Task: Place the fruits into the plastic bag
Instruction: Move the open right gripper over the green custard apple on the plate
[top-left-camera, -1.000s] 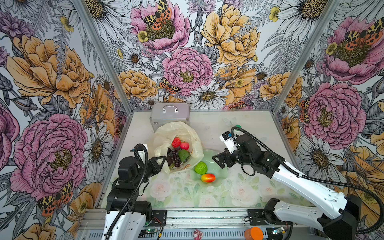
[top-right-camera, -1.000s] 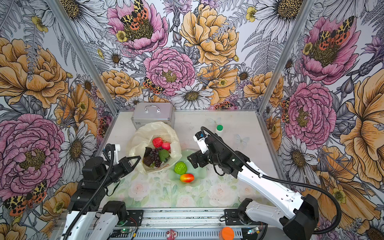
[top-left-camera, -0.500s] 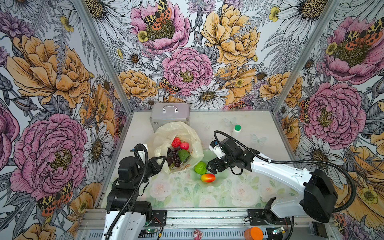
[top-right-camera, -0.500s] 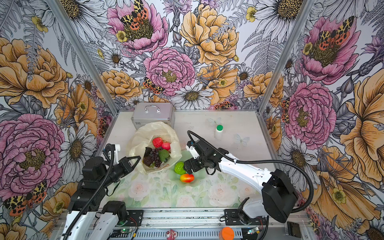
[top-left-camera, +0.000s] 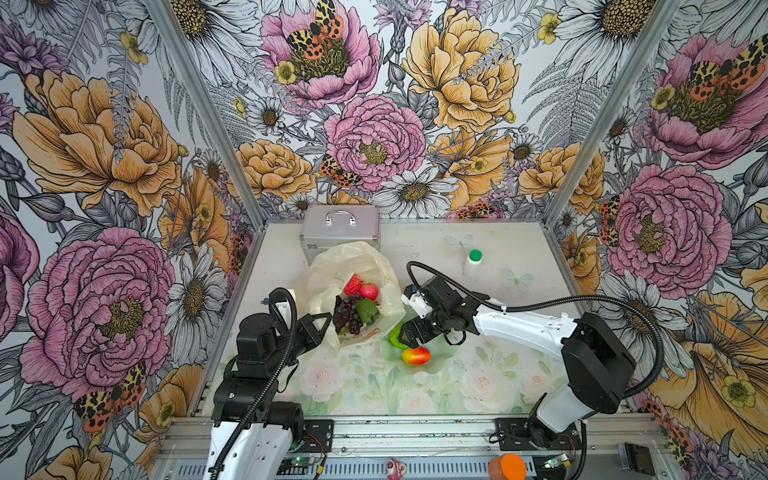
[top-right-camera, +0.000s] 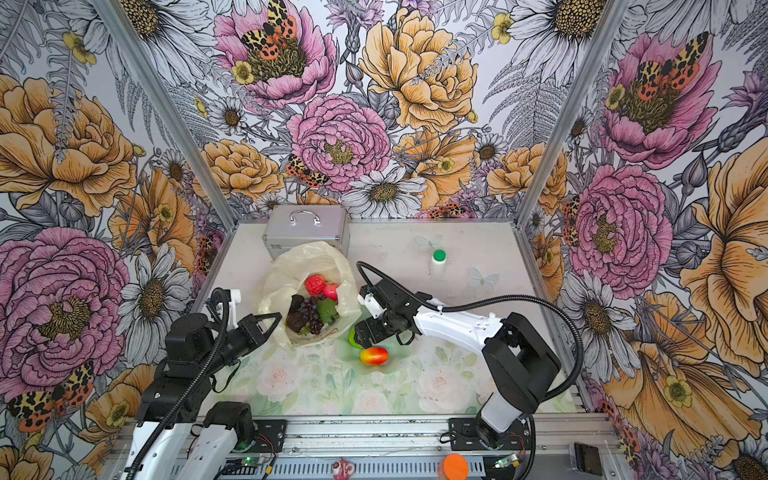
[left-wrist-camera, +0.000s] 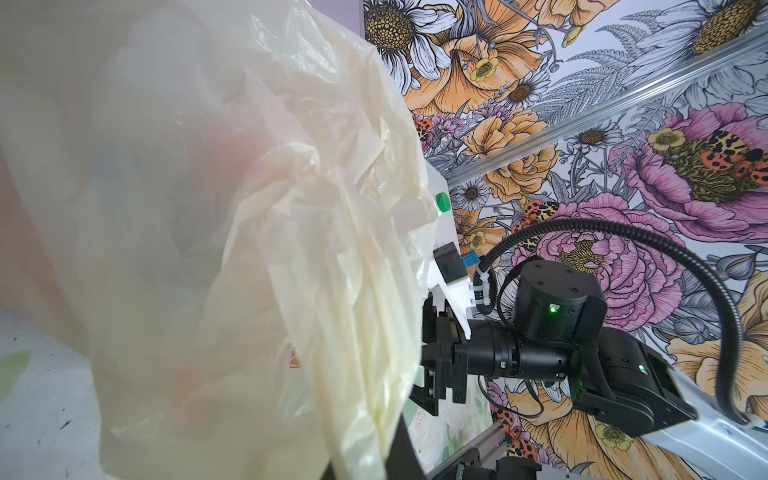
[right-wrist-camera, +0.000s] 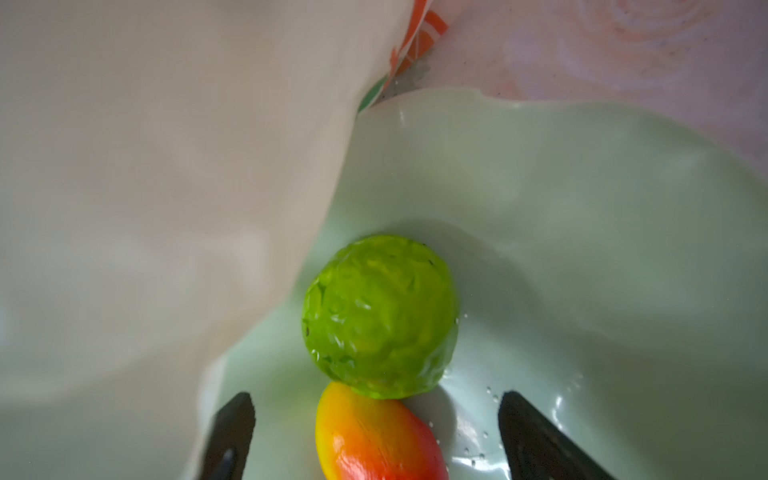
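Note:
The plastic bag (top-left-camera: 353, 266) (top-right-camera: 305, 259) lies open at the left. It holds a strawberry (top-left-camera: 352, 285), an apple (top-left-camera: 370, 291), grapes (top-left-camera: 350, 316) and dark fruits (top-right-camera: 296, 322). My left gripper (top-left-camera: 324, 328) is shut on the bag's near edge, and the bag (left-wrist-camera: 249, 249) fills about the left half of the left wrist view. A bumpy lime-green ball (right-wrist-camera: 380, 316) and a red-yellow mango (right-wrist-camera: 374, 436) (top-left-camera: 416, 356) touch each other in the pale green dish (right-wrist-camera: 582, 249). My right gripper (right-wrist-camera: 382, 436) (top-left-camera: 409, 334) stands open low over the dish, one fingertip on each side of the mango. It partly hides the ball in both top views.
A silver metal case (top-left-camera: 340, 232) stands at the back behind the bag. A white bottle with a green cap (top-left-camera: 473, 262) stands at the back right. The bag's side (right-wrist-camera: 145, 166) hangs close beside the dish. Patterned walls close off three sides.
My right arm has swung left and down from the middle of the table to just over the dish, its jaws staying open. The left arm and the bag have not moved.

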